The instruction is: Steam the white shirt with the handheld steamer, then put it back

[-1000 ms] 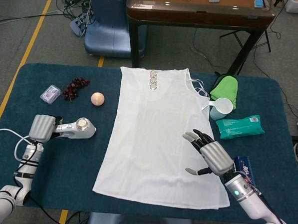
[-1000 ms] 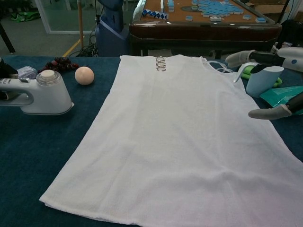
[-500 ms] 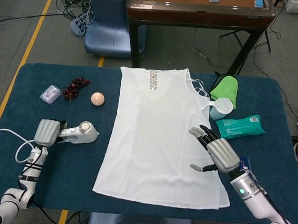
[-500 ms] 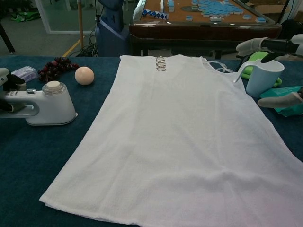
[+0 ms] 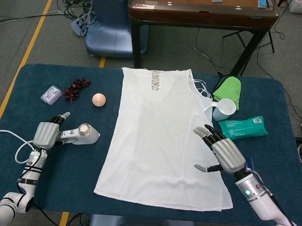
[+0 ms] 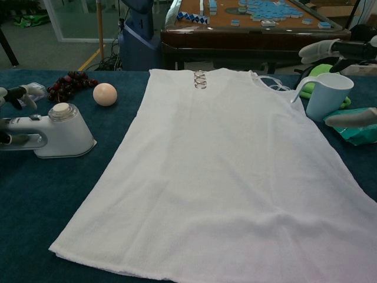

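1. White shirt [image 5: 162,144] lies flat mid-table, collar at the far edge, hem toward the robot. Handheld steamer [image 5: 80,135] stands on the blue cloth left of it, well clear of the fabric, cord [image 5: 10,138] looping off near the left arm.
2. Left hand [image 5: 47,133] is at the steamer's handle, fingers spread and lifted off it, holding nothing. Right hand [image 5: 222,153] hovers over the shirt's right edge, fingers apart, empty.
3. Around it: peach ball [image 5: 99,99], dark grapes [image 5: 76,88] and a small clear packet [image 5: 51,95] far-left; pale blue mug [image 5: 224,109], green cloth [image 5: 228,89] and teal wipes pack [image 5: 243,128] at the right. A dark blue item [image 5: 249,166] sits partly hidden behind the right wrist. Nothing lies on the shirt.
4. Labels: print on the wipes pack is too small to read. No brand visible on the steamer.
5. Versus 0.5 s ago: left fingers have opened off the handle; the steamer has barely moved. Right hand is nearly unchanged.
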Robot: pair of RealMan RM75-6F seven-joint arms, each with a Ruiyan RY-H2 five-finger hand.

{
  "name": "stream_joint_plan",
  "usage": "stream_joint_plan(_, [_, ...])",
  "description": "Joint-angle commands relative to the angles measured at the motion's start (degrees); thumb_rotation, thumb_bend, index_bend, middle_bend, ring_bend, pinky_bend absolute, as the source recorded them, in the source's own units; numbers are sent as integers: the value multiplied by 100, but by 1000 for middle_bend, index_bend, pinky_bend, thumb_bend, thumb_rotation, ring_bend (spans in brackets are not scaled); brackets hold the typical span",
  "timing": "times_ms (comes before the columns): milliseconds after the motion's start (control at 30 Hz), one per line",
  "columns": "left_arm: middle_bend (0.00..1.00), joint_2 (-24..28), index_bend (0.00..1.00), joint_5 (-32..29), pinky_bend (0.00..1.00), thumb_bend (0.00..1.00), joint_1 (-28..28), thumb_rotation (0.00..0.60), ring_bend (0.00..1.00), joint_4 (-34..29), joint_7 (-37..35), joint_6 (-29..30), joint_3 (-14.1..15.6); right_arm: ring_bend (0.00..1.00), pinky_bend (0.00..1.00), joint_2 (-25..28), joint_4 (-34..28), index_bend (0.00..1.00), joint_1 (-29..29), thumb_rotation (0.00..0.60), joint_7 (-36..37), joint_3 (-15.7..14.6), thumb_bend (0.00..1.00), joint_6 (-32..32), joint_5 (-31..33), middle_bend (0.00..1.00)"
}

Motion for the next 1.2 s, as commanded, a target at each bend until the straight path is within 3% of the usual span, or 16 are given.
stream_joint_plan(33, [192, 351, 52, -129, 456, 173, 87, 510, 215, -611, 364, -171, -31, 30, 143, 26, -4, 0, -2, 438, 2, 17, 156, -5, 21, 111])
stream_joint_plan(233, [142, 1020, 15, -309, 393, 173, 223, 492, 175, -1885, 608, -308, -90, 31, 143, 144, -70, 0, -28, 442, -70, 67, 160, -4, 108, 111])
stream_joint_plan(367, [137, 1499, 18, -412, 376, 173, 354, 589, 173, -2737, 635, -304, -118, 30, 143, 307, -171, 0, -94, 462, -211, 64, 164, -25, 253, 112])
stream_joint_plan(467, [137, 1829, 24, -396, 376, 173, 509, 600, 173, -3298, 706, -31, -151, 30, 143, 461, -223, 0, -210, 522, -398, 66, 189, 36, 428, 133])
stream_joint_plan(600, [137, 2140, 40, -417, 376, 173, 682, 600, 173, -3741, 812, 273, -210, 52, 143, 636, -249, 0, -387, 599, -680, 41, 257, 168, 596, 190])
stream_joint_plan(767, [137, 2542, 66, -446, 376, 173, 899, 600, 176, -4227, 819, 444, -180, 113, 171, 694, -149, 47, -711, 600, -930, -10, 290, 586, 635, 250])
stream_joint_plan(933, [143, 2738, 110, -257, 376, 173, 1231, 600, 184, -4575, 969, 1028, -95, 189, 278, 606, 38, 115, -1133, 600, -1064, -83, 290, 1068, 727, 296])
stream_joint_plan(1200, [143, 2892, 128, 105, 372, 173, 1807, 600, 184, -4968, 1272, 1760, 258, 193, 288, 654, 96, 151, -1681, 600, -982, -223, 294, 1623, 662, 303])
